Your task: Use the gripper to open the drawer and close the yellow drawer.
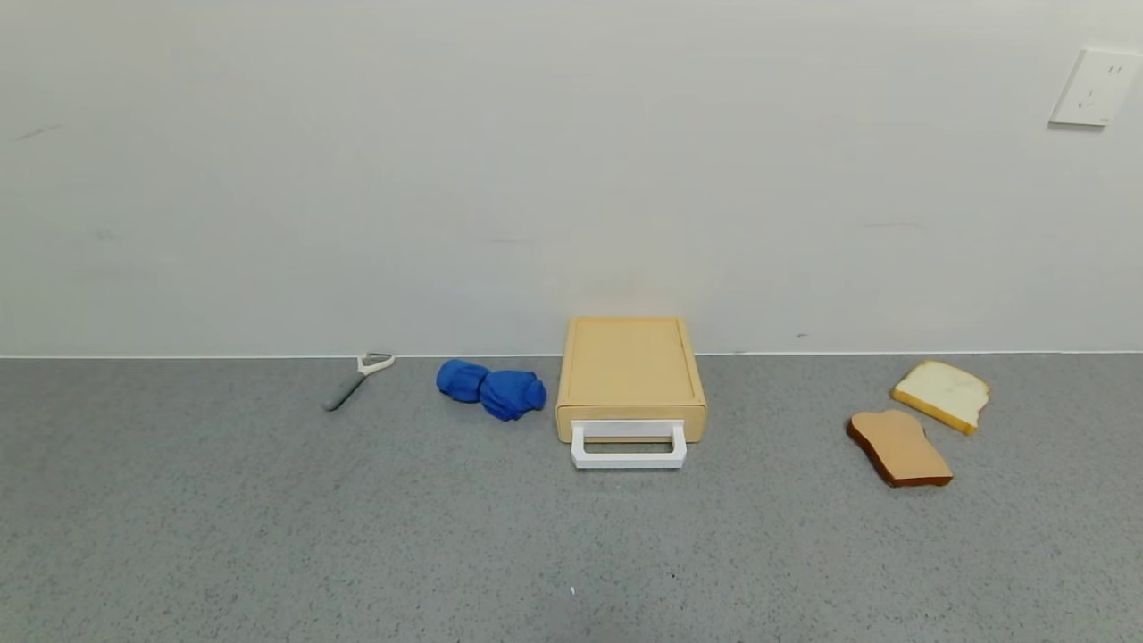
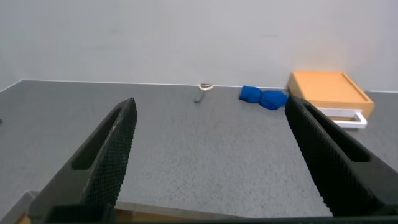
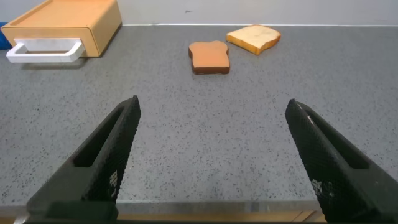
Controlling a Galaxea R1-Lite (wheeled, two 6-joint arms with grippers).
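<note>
The yellow drawer case stands against the wall at the middle of the grey counter, with its drawer pushed in and its white loop handle facing me. It also shows in the left wrist view and the right wrist view. Neither gripper shows in the head view. My left gripper is open and empty over the counter's near edge, far from the case. My right gripper is open and empty over the near edge, also far from the case.
A blue cloth lies just left of the case, and a peeler farther left by the wall. Two bread slices lie at the right: a brown one and a white one. A wall socket is at the upper right.
</note>
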